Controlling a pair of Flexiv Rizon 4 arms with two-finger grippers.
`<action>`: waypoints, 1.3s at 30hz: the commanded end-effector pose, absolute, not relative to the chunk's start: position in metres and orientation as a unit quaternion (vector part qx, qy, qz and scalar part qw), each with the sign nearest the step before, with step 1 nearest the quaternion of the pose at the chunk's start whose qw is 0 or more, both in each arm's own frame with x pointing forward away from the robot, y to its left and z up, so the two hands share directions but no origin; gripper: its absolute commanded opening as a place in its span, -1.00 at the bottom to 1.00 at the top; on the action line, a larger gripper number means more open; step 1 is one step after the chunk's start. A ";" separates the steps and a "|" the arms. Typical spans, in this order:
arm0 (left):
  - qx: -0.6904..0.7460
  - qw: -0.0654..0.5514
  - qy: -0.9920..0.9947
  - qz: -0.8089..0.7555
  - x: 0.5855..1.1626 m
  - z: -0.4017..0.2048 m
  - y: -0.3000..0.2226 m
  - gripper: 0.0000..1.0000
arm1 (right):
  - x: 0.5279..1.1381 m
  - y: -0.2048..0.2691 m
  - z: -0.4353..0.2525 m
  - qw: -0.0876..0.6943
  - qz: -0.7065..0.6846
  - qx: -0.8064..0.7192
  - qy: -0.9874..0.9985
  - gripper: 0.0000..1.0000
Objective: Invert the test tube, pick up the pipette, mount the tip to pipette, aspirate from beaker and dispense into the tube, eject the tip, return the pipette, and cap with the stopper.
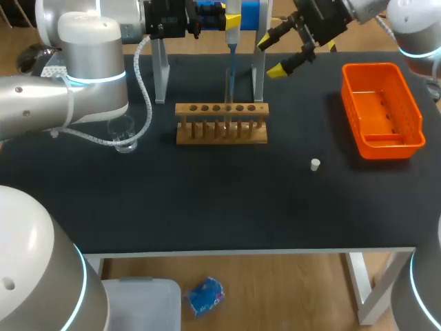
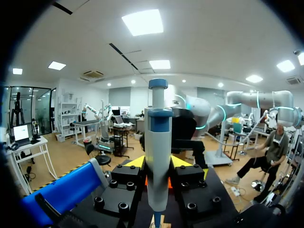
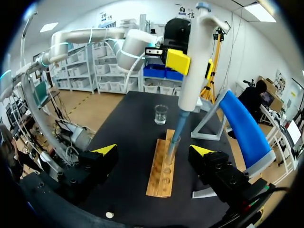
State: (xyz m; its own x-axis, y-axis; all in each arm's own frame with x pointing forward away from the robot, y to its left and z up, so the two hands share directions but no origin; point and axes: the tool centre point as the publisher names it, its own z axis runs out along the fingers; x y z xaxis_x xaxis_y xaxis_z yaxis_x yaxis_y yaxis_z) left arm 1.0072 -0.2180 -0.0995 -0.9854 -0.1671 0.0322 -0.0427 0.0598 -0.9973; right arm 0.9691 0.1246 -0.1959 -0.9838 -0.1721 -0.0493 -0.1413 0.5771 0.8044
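My left gripper [image 1: 233,21] is shut on the white and blue pipette [image 2: 157,142] and holds it upright above the wooden rack [image 1: 220,131]. The pipette's thin tip [image 1: 231,72] points down into a clear test tube [image 3: 172,148] that stands upright in the rack. My right gripper [image 1: 272,55] hangs open and empty just right of the pipette, above the rack's right end; in the right wrist view the right gripper [image 3: 153,151] faces along the rack [image 3: 163,173]. A glass beaker [image 1: 124,135] stands left of the rack. A small white stopper [image 1: 315,164] lies on the table at the right.
An orange tray [image 1: 403,103] sits at the right rear. The pipette stand [image 1: 160,76], with grey legs and a blue top, rises behind the rack. The table [image 1: 207,207] is black, with its front edge near me.
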 end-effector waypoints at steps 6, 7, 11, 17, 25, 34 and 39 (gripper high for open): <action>-0.073 0.046 0.727 -0.681 1.007 -0.099 -0.219 -1.00 | 0.966 0.133 -0.232 -0.004 -0.446 0.081 -0.891 1.00; -0.073 0.046 0.727 -0.681 1.007 -0.099 -0.219 -1.00 | 0.967 0.134 -0.235 -0.004 -0.446 0.080 -0.892 1.00; -0.073 0.046 0.727 -0.681 1.007 -0.099 -0.219 -1.00 | 0.971 0.134 -0.245 -0.006 -0.452 0.074 -0.889 1.00; -0.073 0.046 0.727 -0.681 1.007 -0.099 -0.219 -1.00 | 0.973 0.135 -0.252 -0.013 -0.469 0.069 -0.880 1.00; -0.073 0.046 0.727 -0.681 1.007 -0.099 -0.219 -1.00 | 0.973 0.135 -0.252 -0.013 -0.469 0.069 -0.880 1.00; -0.065 0.047 0.734 -0.675 1.006 -0.090 -0.217 -1.00 | 0.973 0.135 -0.252 -0.013 -0.469 0.069 -0.880 1.00; -0.061 0.052 0.735 -0.673 1.002 -0.079 -0.217 -1.00 | 0.973 0.135 -0.252 -0.013 -0.469 0.069 -0.880 1.00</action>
